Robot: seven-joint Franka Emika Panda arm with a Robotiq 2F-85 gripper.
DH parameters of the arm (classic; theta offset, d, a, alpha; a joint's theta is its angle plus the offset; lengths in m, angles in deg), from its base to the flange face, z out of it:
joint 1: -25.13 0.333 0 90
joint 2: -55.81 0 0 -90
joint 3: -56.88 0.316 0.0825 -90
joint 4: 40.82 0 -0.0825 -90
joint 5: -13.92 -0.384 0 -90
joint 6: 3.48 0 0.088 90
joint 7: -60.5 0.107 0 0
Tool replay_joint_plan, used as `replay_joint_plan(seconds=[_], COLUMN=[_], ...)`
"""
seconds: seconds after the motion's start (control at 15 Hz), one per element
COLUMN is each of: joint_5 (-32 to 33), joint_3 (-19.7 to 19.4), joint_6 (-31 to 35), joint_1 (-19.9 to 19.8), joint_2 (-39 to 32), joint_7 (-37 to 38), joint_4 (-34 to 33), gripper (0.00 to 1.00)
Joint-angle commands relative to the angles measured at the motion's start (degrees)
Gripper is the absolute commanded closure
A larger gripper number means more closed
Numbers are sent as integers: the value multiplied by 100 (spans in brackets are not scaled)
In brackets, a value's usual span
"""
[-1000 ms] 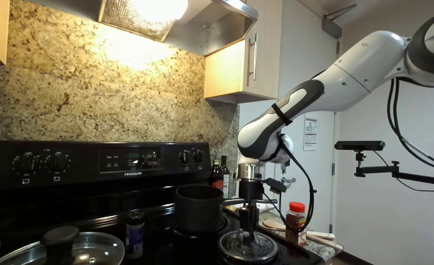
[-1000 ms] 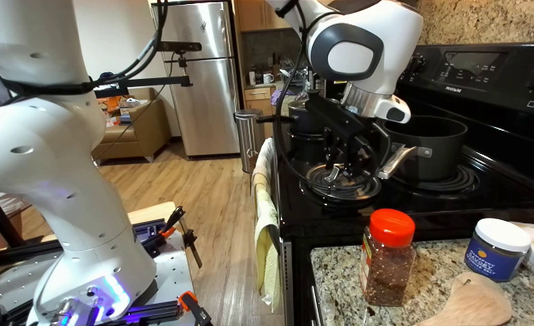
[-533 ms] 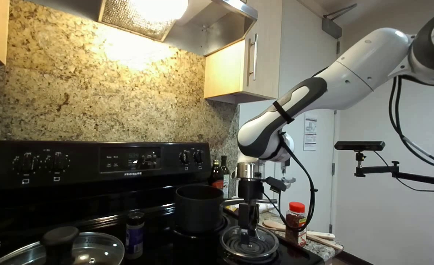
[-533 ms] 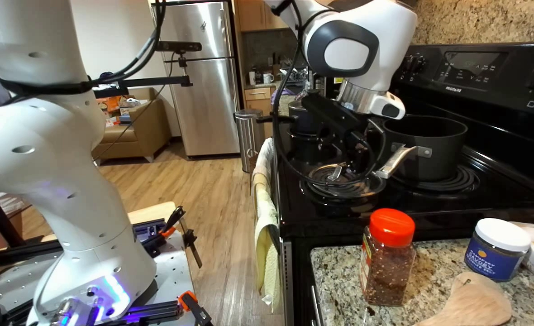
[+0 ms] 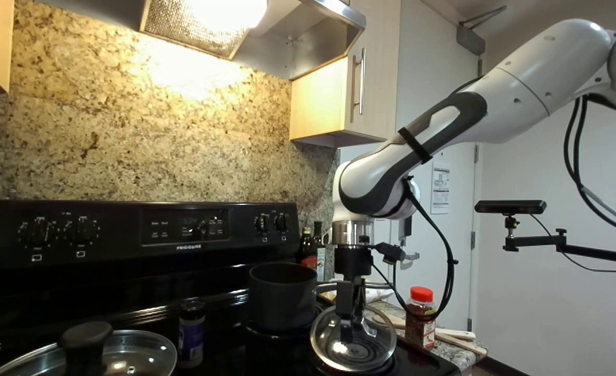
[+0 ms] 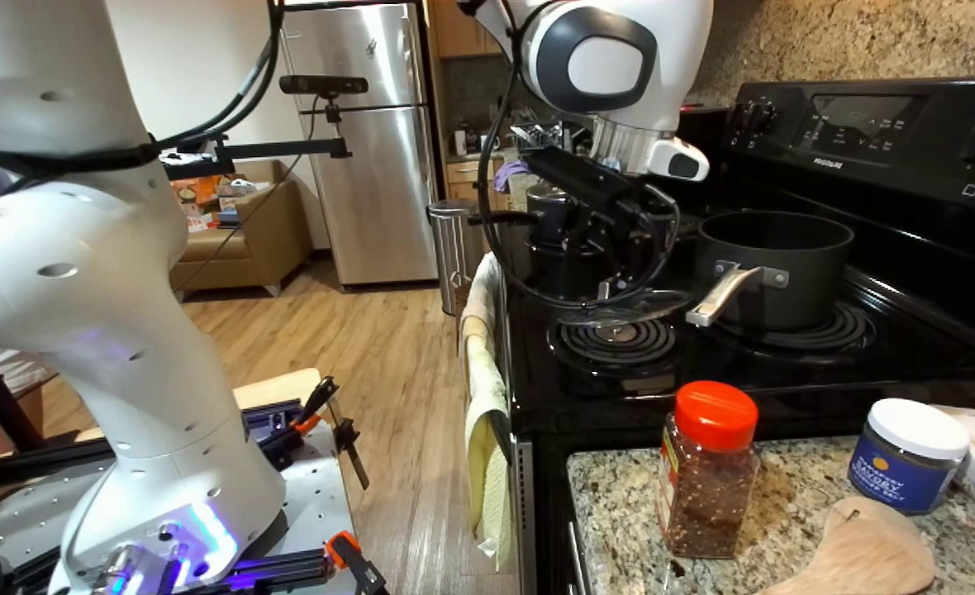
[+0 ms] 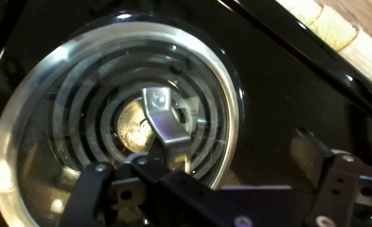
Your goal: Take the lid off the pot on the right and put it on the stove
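The lid [image 7: 151, 31], clear glass with a metal rim and a strap handle [image 7: 167, 123], stands tilted and partly lifted over the front burner of the stove [image 6: 909, 364]. My gripper [image 7: 233, 151] is open, its fingers wide apart. One finger passes under the handle, so the lid seems to hang from it; the other finger's pad [image 7: 309, 154] is clear of the lid. In an exterior view the lid [image 6: 628, 309] shows above the coil. The dark grey pot [image 5: 283, 295] sits uncovered on the rear burner. Whether the lid's lower rim touches the burner is unclear.
The pot's metal handle [image 6: 723, 297] points at the lid. At the stove's far side are a knobbed glass lid [image 5: 141, 347] and a spice jar [image 5: 190, 334]. A red-capped shaker [image 6: 711, 479], a blue jar [image 6: 909, 454] and a wooden spoon [image 6: 859, 554] occupy the counter.
The jaws have opened and the arm has risen, moving back from the counter. The lid, lying flat on the burner before, has been pulled up into a tilt by its handle.
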Motion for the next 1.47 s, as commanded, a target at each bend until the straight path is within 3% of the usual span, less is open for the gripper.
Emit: replay_joint_plan(seconds=[0.0, 0.4, 0.67, 0.93, 1.2, 1.4], joint_5=[-11, -18, 182, 841, 1519, 1366], joint_3=[-24, -180, -230, -226, -171, -203], joint_6=[-205, 49, 906, 1667, 1015, 320], joint_1=[-56, -200, -163, -50, -46, -49], joint_2=[6, -302, 152, 772, 1815, 2575], joint_7=[68, -37, 386, 1039, 1306, 1242], joint_4=[-6, -157, 228, 800, 1577, 1894], gripper=[0, 0, 0, 0, 0, 0])
